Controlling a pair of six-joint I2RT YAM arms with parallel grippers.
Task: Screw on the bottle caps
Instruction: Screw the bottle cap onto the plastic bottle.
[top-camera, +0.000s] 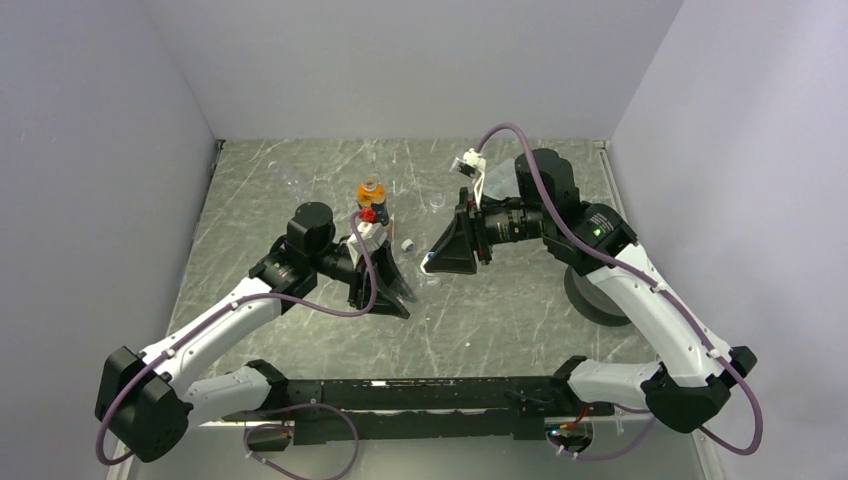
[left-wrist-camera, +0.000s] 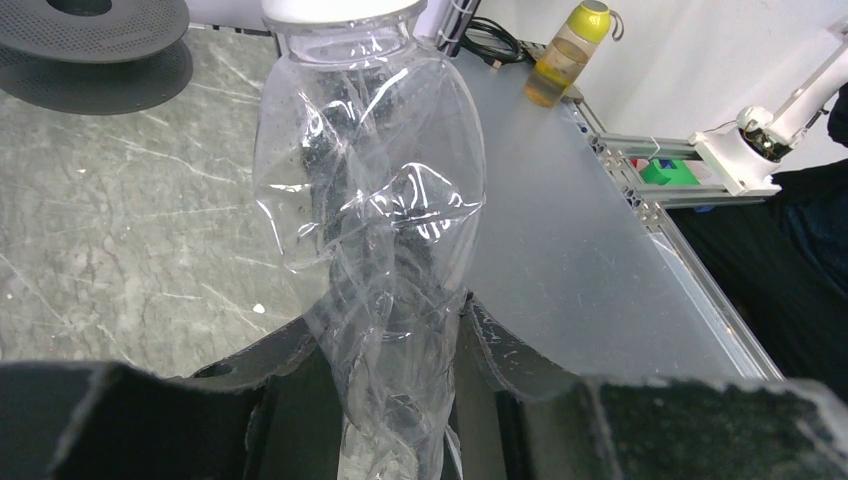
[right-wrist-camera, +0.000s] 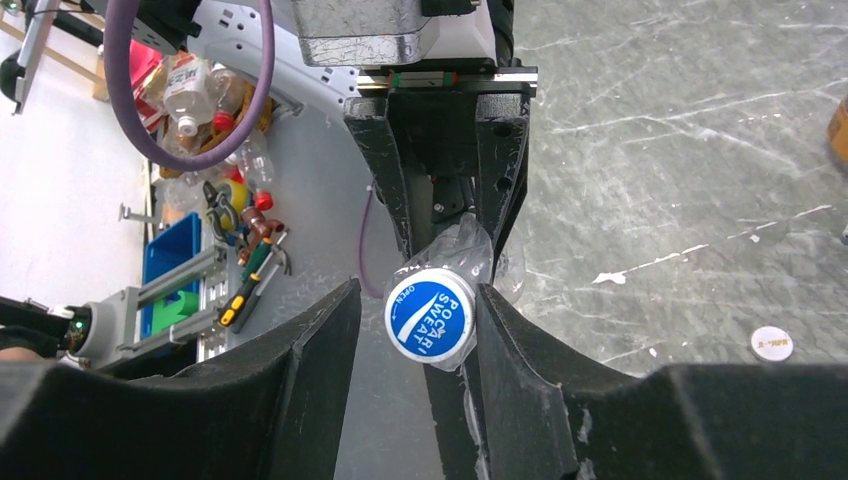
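I am pinching the clear bottle (left-wrist-camera: 370, 200) low on its crumpled body with my left gripper (left-wrist-camera: 400, 335), jaws closed on the plastic. It seems to be hanging clear of the table (top-camera: 520, 320), on the near side of the orange-amber bottle (top-camera: 371, 190) and a little to that bottle's right. Its long axis is tilted steeply up toward the mouth. The base is in my left jaws and the mouth is pointing away from the orange-amber bottle toward my right gripper (right-wrist-camera: 418, 295).

The blue Pocari Sweat cap (right-wrist-camera: 430, 313) is sitting at that mouth, its printed face looking into my right palm. My right jaws are flanking it. One pad is touching its rim and the other is showing a sliver of gap, so I cannot tell whether I am clamping it.

As I judge it, I should be centring the cap between both pads and lining my wrist roll up with the bottle's axis. I should also be pressing lightly along that axis while turning. The soft body looks likely to twist, so my left grip needs to be resisting without crushing further.
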